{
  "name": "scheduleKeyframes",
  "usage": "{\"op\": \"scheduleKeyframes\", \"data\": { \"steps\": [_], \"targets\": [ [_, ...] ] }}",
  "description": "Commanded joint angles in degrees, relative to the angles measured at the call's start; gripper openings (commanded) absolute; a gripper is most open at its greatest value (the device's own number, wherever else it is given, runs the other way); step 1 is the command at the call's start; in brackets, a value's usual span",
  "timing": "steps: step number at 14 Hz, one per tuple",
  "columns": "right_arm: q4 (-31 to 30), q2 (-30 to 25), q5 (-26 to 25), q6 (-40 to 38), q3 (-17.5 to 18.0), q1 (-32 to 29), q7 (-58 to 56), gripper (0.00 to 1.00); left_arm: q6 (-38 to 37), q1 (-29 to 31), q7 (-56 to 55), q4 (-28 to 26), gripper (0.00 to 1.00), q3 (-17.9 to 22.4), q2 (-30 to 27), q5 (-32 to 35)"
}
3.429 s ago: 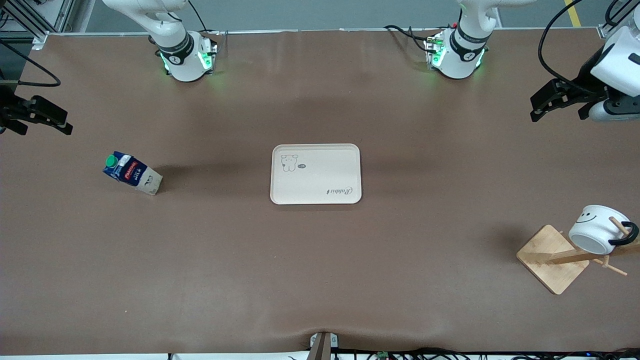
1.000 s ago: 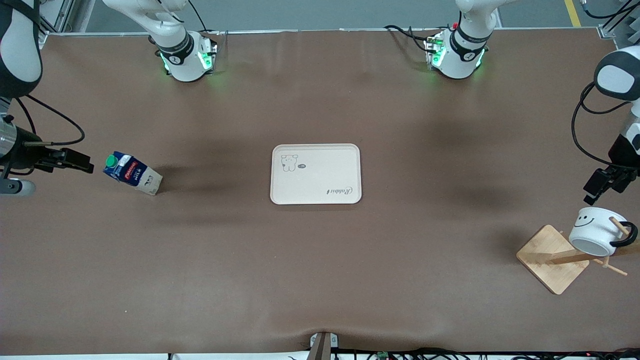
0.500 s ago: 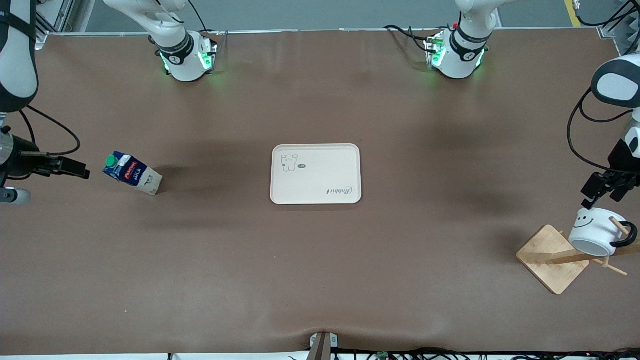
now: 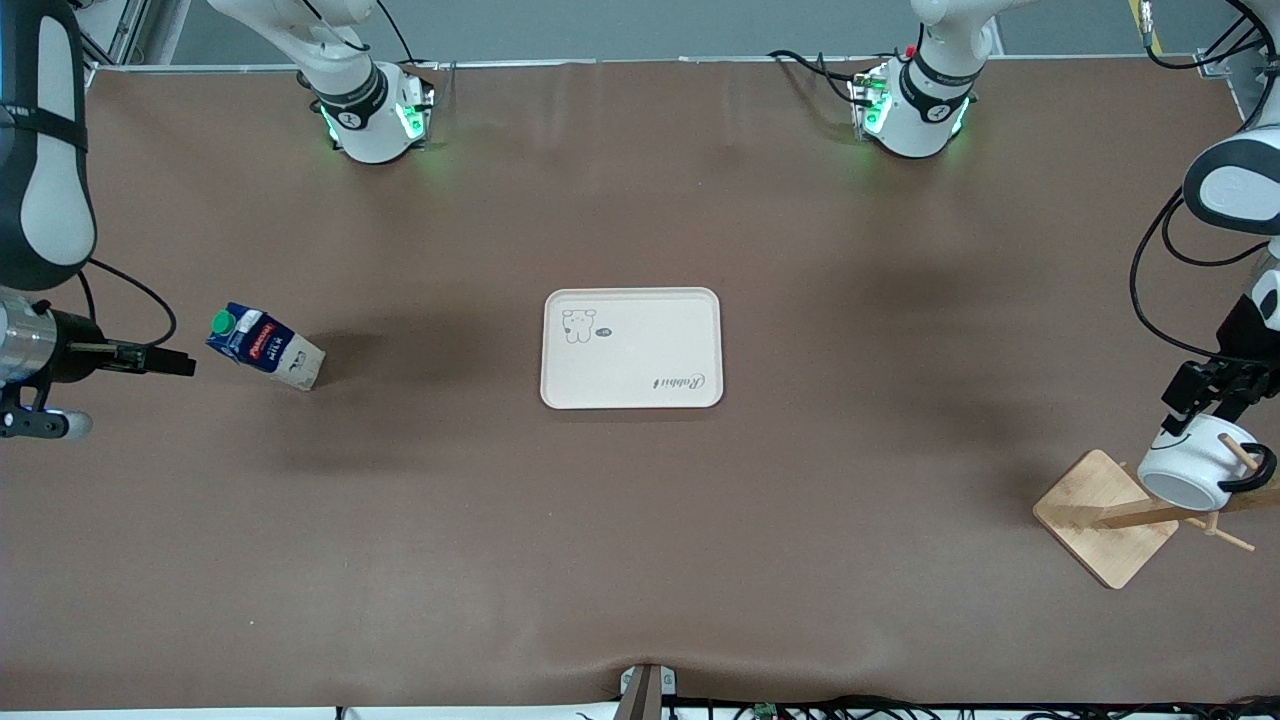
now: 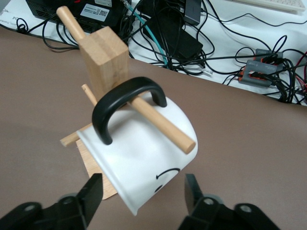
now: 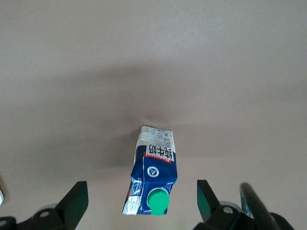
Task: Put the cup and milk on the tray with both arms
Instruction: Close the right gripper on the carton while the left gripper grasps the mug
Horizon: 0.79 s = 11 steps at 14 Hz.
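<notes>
The white smiley cup (image 4: 1190, 468) hangs by its black handle (image 5: 125, 102) on a peg of a wooden rack, at the left arm's end of the table. My left gripper (image 4: 1188, 398) is open just above it. In the left wrist view the fingers (image 5: 92, 192) stand on either side of the cup (image 5: 144, 153) without touching it. The blue milk carton (image 4: 264, 347) with the green cap stands at the right arm's end. My right gripper (image 4: 178, 363) is open and empty beside its top. In the right wrist view the carton (image 6: 154, 175) lies between the spread fingers (image 6: 76, 197). The cream tray (image 4: 660, 340) lies empty mid-table.
The wooden rack has a square base (image 4: 1098, 520), an upright post (image 5: 103, 55) and pegs (image 5: 163, 125) that stick out around the cup. Cables and boxes (image 5: 182, 28) lie past the table's edge close to the rack.
My left gripper has come down from high over the table's end to just above the cup. My right gripper has moved in toward the milk's cap. Cup, milk and tray have not moved.
</notes>
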Motion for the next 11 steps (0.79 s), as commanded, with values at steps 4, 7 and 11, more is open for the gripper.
{"op": "scheduleKeyframes", "data": {
  "steps": [4, 7, 11],
  "targets": [
    [-11.33, -1.59, -0.28, 7.15, 0.6, -1.78, 1.28, 1.0, 0.93, -0.87, 1.59, 2.04, 0.3, -0.85, 1.68, -3.34],
    [-17.84, -4.67, -0.02, 10.15, 0.6, -2.05, 6.73, 1.0, 0.93, -1.22, 1.41, 2.04, 0.23, -1.73, 1.68, -3.43],
    [-23.12, -8.97, -0.02, 9.98, 0.78, -1.61, 11.29, 1.0, 0.93, -1.83, 1.15, 2.04, 0.0, -2.17, 1.6, -3.43]
  ]
}}
